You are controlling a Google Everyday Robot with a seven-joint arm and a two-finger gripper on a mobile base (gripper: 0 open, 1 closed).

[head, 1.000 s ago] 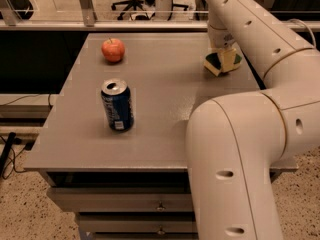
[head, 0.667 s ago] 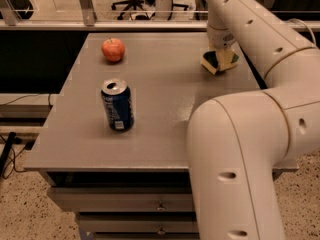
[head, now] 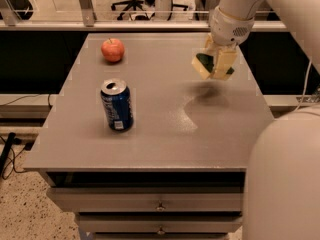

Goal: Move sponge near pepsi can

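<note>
The pepsi can [head: 116, 105], blue with a silver top, stands upright left of the table's middle. My gripper [head: 216, 64] hangs over the table's right side, shut on the sponge [head: 205, 64], whose dark green top and pale yellow foam show between the fingers. The sponge is held tilted, clear above the table, with its shadow on the surface below it. It is well to the right of the can and a little farther back.
A red apple [head: 113, 49] sits at the back left of the grey table [head: 165, 144]. Drawers sit under the table's front edge. My white arm fills the right side of the view. Office chairs stand behind a rail at the back.
My gripper has lifted the sponge up off the table and carried it a little leftward. The can and the apple have not moved.
</note>
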